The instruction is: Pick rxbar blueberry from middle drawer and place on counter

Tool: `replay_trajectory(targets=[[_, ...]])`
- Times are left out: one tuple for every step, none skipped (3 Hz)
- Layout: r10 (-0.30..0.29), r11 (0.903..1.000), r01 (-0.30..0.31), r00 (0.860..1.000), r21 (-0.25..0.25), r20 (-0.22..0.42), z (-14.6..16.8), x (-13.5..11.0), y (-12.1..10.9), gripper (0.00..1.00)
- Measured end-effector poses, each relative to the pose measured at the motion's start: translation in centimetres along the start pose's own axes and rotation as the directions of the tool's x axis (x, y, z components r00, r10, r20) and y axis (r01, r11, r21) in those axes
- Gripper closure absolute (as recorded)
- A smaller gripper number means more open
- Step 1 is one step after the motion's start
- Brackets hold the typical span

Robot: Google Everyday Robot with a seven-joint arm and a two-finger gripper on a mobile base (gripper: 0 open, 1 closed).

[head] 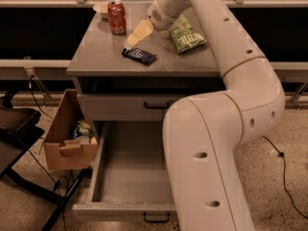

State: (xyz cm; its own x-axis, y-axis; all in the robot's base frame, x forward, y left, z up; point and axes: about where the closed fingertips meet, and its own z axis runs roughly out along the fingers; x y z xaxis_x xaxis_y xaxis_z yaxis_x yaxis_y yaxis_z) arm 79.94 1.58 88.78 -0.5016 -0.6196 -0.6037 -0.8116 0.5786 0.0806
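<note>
**Status: rxbar blueberry on counter, gripper at its end**

The rxbar blueberry (139, 56) lies flat on the counter (96, 59), near the front edge and left of centre. It is set at a slant, with its left end further back. The gripper (129, 44) points down and to the left and ends at that back-left end of the bar. Contact with the wrapper cannot be determined, but the gripper is spread open.

A red soda can (116, 17) stands upright behind the bar, with a pale bowl (101, 7) just behind the can. A green chip bag (185, 33) lies to the right, partly under the arm.

Below the counter, a closed drawer front (125, 107) carries a black handle. The middle drawer (130, 177) beneath it is pulled fully out. A cardboard box (67, 141) stands on the floor just beside the drawer's left wall.
</note>
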Motion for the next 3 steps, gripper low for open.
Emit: replay_trajectory(targets=[[0.028, 0.9973, -0.034, 0.995, 0.065, 0.093, -6.1, 0.0, -1.7, 0.0], [0.091, 0.9723, -0.138, 0.967, 0.189, 0.24, -16.4, 1.3, -4.1, 0.0], [0.175, 0.8726, -0.352, 0.873, 0.339, 0.455, -30.4, 4.6, -4.0, 0.0]])
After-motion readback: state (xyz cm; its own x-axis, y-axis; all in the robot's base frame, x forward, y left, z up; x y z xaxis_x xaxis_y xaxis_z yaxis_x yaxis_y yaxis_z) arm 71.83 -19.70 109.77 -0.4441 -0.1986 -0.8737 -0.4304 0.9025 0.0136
